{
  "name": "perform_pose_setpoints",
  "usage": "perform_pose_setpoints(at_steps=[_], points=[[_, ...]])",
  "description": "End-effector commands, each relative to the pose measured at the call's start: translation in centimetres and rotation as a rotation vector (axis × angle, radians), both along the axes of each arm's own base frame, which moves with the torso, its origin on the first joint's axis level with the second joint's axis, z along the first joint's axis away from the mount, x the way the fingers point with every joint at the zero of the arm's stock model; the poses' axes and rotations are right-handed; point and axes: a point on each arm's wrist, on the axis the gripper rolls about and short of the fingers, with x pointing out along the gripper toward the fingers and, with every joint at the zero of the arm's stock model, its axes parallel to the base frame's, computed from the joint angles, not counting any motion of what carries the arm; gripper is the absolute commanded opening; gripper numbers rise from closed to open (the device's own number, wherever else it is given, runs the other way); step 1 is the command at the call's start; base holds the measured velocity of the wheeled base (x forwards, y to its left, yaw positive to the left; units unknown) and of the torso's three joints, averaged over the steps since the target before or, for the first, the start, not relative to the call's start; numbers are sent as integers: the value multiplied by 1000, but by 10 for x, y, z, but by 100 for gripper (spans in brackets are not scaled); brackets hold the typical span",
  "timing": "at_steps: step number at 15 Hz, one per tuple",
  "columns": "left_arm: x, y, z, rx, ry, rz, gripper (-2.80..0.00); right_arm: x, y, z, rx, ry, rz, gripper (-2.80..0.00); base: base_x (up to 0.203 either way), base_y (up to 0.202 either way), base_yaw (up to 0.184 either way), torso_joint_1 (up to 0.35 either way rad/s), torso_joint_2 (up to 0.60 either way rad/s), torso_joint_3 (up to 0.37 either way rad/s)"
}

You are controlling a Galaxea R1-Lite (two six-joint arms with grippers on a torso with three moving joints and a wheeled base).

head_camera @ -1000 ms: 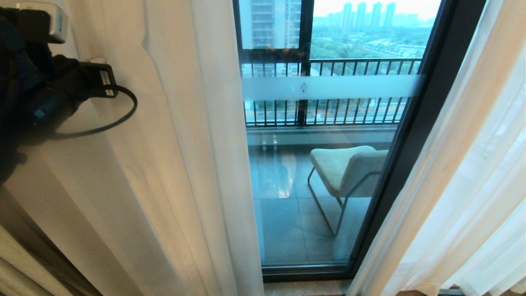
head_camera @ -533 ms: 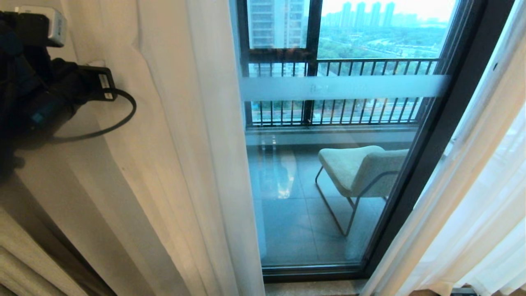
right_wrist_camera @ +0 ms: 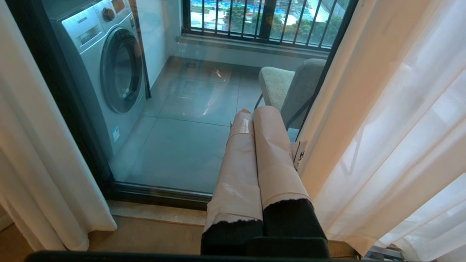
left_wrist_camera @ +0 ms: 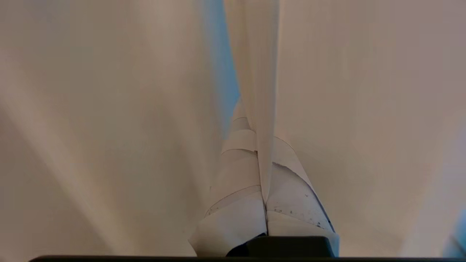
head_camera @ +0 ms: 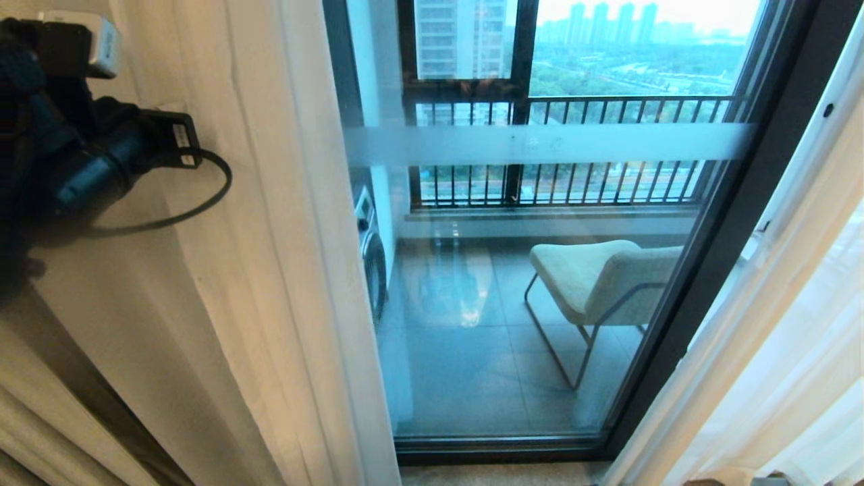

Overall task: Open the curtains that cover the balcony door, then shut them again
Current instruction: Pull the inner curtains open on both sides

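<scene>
Here the left hand (left_wrist_camera: 261, 153) was clenched on a fold of the curtains (left_wrist_camera: 109, 109). The right hand (right_wrist_camera: 255, 120), clenched empty, faced the balcony door (right_wrist_camera: 182, 138)

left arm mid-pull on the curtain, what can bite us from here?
1. The left gripper is shut on one thin fold of the left curtain; the fabric may slip out or strain under a hard pull.
2. The cable looping off the left wrist lies against the folds and could snag.
3. The right gripper, shut and empty, sits beside the right sheer; it might catch.
</scene>
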Motion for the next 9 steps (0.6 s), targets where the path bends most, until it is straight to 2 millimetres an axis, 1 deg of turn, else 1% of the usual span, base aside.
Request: perform_pose_setpoints(at_steps=[1, 2, 5, 9], points=[[-2, -1, 2, 0, -11, -14, -280, 0, 0, 0, -1, 1, 1, -280, 0, 0, 0, 0, 0, 0], [-6, -4, 6, 0, -24, -34, -280, 0, 0, 0, -1, 1, 1, -280, 0, 0, 0, 0, 0, 0], [-8, -10, 11, -2, -43, -57, -280, 0, 0, 0, -1, 1, 0, -280, 0, 0, 0, 0, 0, 0], [-14, -12, 20, -8, -75, -70, -280, 0, 0, 0, -1, 1, 3, -280, 0, 0, 0, 0, 0, 0]])
